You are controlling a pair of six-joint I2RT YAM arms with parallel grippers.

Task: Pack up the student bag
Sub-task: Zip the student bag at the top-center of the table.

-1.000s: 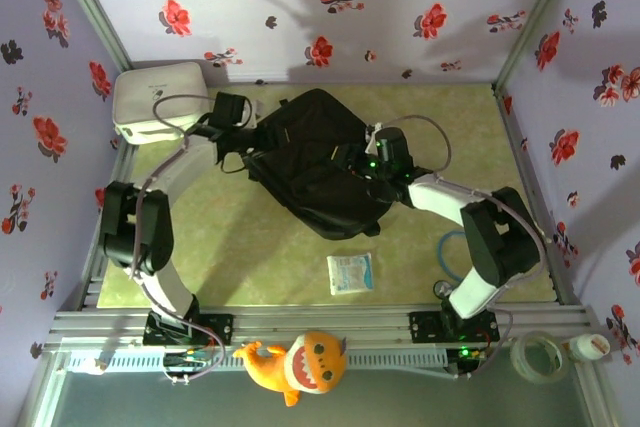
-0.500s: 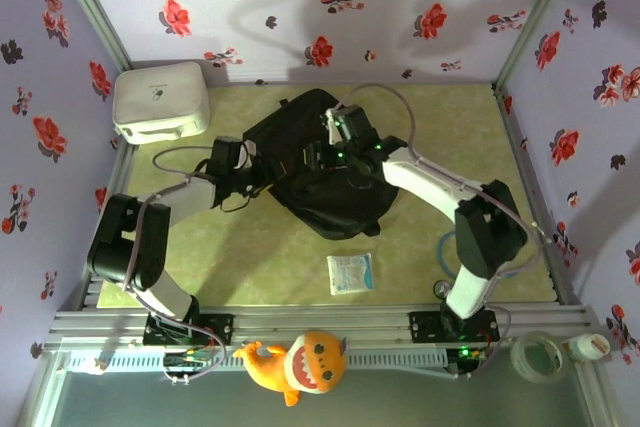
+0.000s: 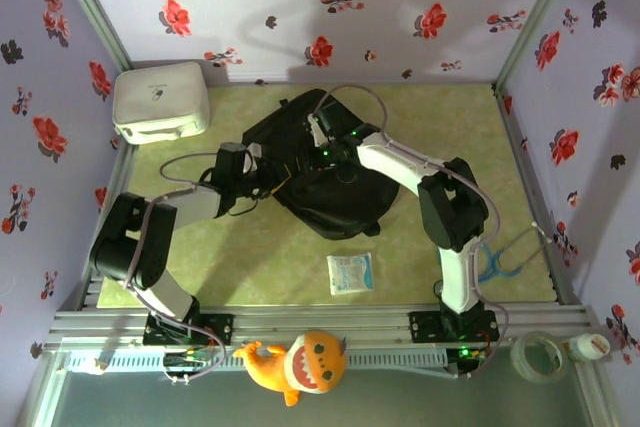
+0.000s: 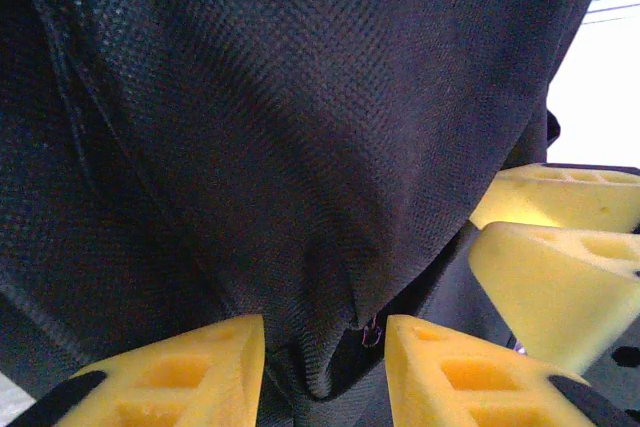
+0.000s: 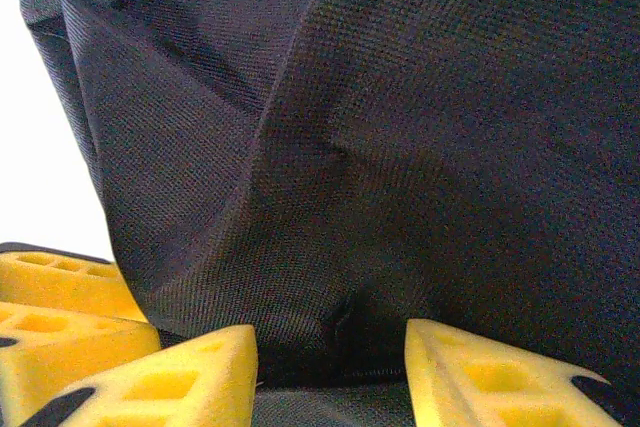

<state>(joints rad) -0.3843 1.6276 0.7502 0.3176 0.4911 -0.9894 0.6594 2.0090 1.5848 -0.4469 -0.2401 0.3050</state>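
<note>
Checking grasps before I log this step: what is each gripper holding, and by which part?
Neither grips the student bag yet: the left gripper is closing on a bunched fold of its black fabric, the right gripper on a creased fold nearby.

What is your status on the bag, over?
Left gripper still closing on student bag fabric. Right gripper still closing too. Bag mid-table. White packet lies loose, near side.

Enclosure walls [image 3: 400,7]: lilac covering printed with red and black flowers, with soft shadows on the rear panel. Table [image 3: 270,267]: mottled yellow-green surface, evenly lit. Aluminium rails [image 3: 330,325] line the near edge; metal posts [image 3: 535,17] stand at the rear corners.
</note>
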